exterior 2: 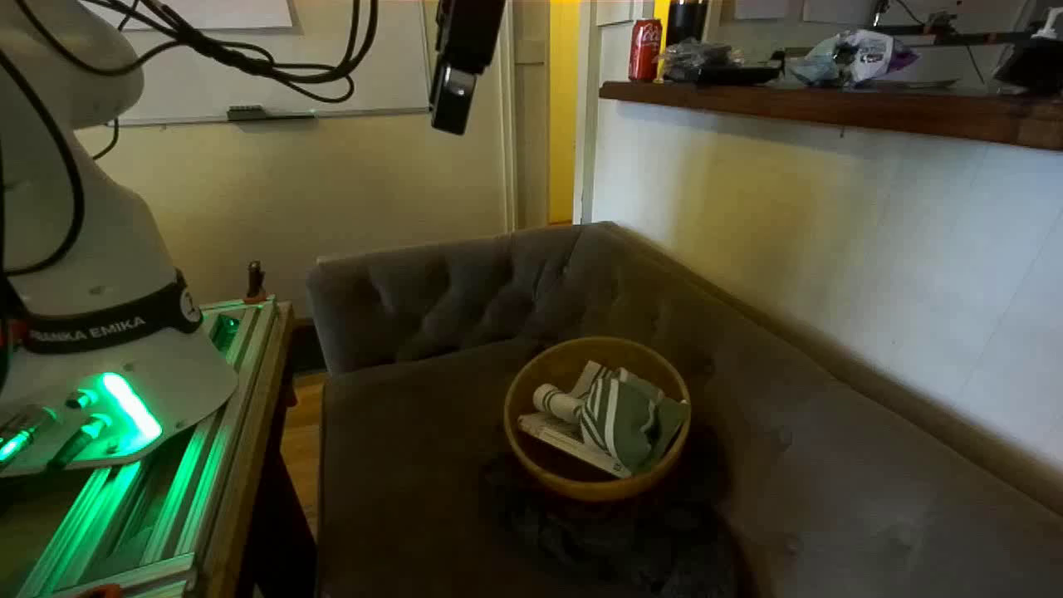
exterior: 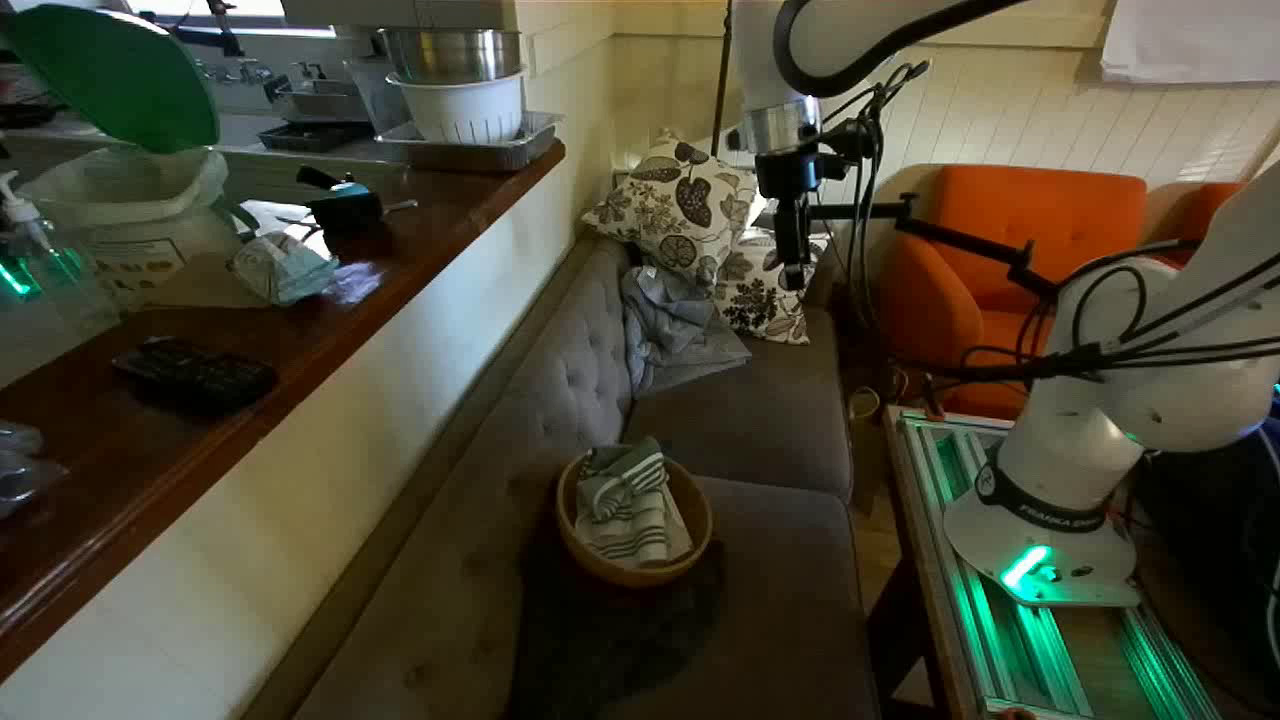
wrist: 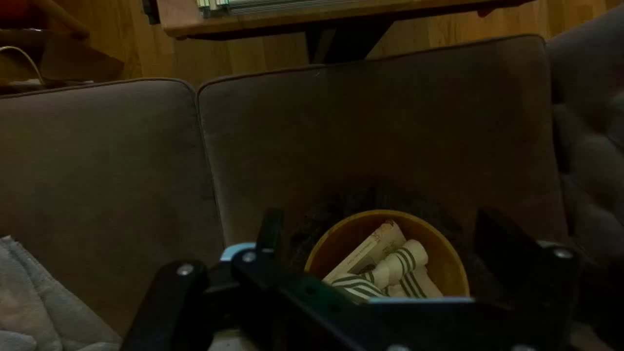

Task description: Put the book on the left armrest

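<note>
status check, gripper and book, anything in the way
Gripper open, nothing held. Book in the bowl. Striped towel lying partly over it, likely in the way.

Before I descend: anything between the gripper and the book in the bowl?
Yes, partly: the striped towel covers part of the book, and the bowl rings both. I see nothing else between them and the gripper.

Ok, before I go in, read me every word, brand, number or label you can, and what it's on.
"FRANKA EMIKA": black band around the robot base.
"Coca-Cola", in small script: red can on the wooden counter.
Book in the bowl: print too blurred to read.
Crinkled bag on the counter: lettering too small.
Tub label: too blurred to read.
</note>
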